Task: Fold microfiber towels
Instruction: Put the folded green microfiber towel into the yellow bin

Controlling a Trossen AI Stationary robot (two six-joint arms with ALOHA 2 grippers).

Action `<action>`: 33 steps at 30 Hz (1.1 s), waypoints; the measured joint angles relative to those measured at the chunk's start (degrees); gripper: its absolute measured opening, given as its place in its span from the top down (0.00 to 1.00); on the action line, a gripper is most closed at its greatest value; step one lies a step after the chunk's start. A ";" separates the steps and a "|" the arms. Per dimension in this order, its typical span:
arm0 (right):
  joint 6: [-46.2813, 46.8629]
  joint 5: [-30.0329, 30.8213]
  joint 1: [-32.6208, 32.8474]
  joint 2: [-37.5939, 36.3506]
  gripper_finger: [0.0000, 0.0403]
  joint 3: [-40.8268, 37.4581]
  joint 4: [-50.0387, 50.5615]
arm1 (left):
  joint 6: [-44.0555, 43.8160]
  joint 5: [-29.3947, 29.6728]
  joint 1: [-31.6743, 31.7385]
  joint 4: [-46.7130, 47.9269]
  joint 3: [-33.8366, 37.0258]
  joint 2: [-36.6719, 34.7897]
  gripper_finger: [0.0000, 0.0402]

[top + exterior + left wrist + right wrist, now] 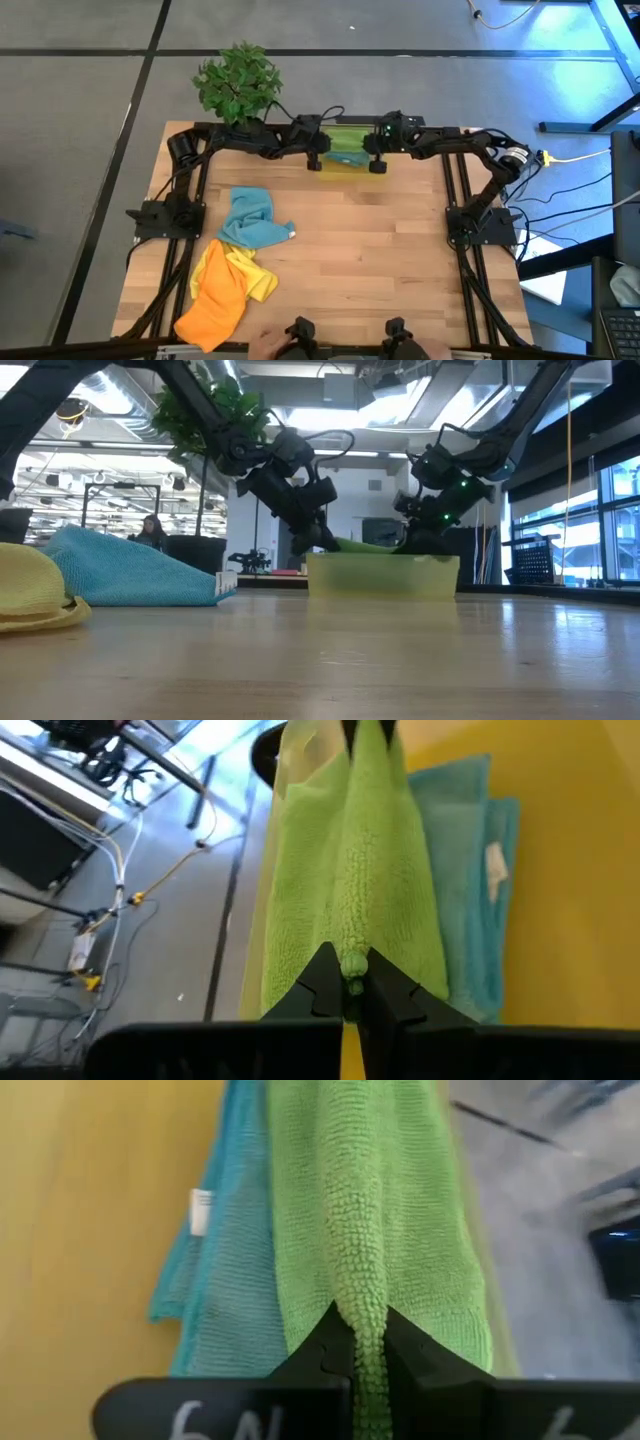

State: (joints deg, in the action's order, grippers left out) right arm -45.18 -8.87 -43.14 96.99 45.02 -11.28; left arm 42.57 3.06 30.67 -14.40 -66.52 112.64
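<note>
Near the left front edge, orange (212, 306), yellow (243, 272) and teal-blue (252, 222) microfiber towels lie limp in a heap. At the far edge, the left gripper (316, 158) and right gripper (377, 160) each pinch an end of a green towel (345, 880) over the yellow bin (383, 577). Light and floppy, it likely handles best by its edges.

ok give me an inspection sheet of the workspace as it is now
surface: wooden table, bare across the middle and right
job's things: green towel stretched over the yellow bin, folded teal towel inside; loose teal towel, yellow towel and orange towel heaped front left
clutter: potted plant at the back left corner
grippers: left gripper and right gripper, jaws shut on the green towel's opposite ends
cables: yellow cable on the floor at right
surroundings: grey floor, open lab
</note>
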 joint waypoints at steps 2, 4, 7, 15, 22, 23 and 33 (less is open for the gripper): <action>-0.15 -0.43 0.65 -0.69 0.97 -0.03 1.97 | 0.02 -0.24 -0.53 1.10 0.00 -0.02 1.00; -0.14 -0.43 1.28 -1.63 0.97 -0.01 4.05 | 0.00 -0.27 -1.11 1.89 0.00 0.00 1.00; -0.16 -0.67 1.76 -2.82 0.97 -0.03 6.43 | -0.03 -0.35 -1.95 2.43 0.00 0.00 1.00; -0.05 -3.25 1.76 -7.82 0.95 -0.05 13.18 | -0.33 -0.90 -4.29 2.49 0.00 -0.16 1.00; 3.01 -12.29 1.84 -9.67 0.94 -0.05 17.78 | -0.42 -1.33 -5.70 5.04 0.00 -0.20 1.00; 3.03 -13.09 2.17 -9.31 0.91 -0.03 18.24 | -0.45 -1.37 -5.92 5.67 0.00 -0.32 1.00; 5.93 -11.12 4.38 -8.92 0.59 -0.05 20.14 | -4.58 -7.10 -6.35 12.68 0.07 -5.06 0.83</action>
State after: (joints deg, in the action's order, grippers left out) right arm -39.24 -19.99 -38.76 88.07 44.97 8.86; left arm 37.99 -4.04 24.31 -1.72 -66.46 107.58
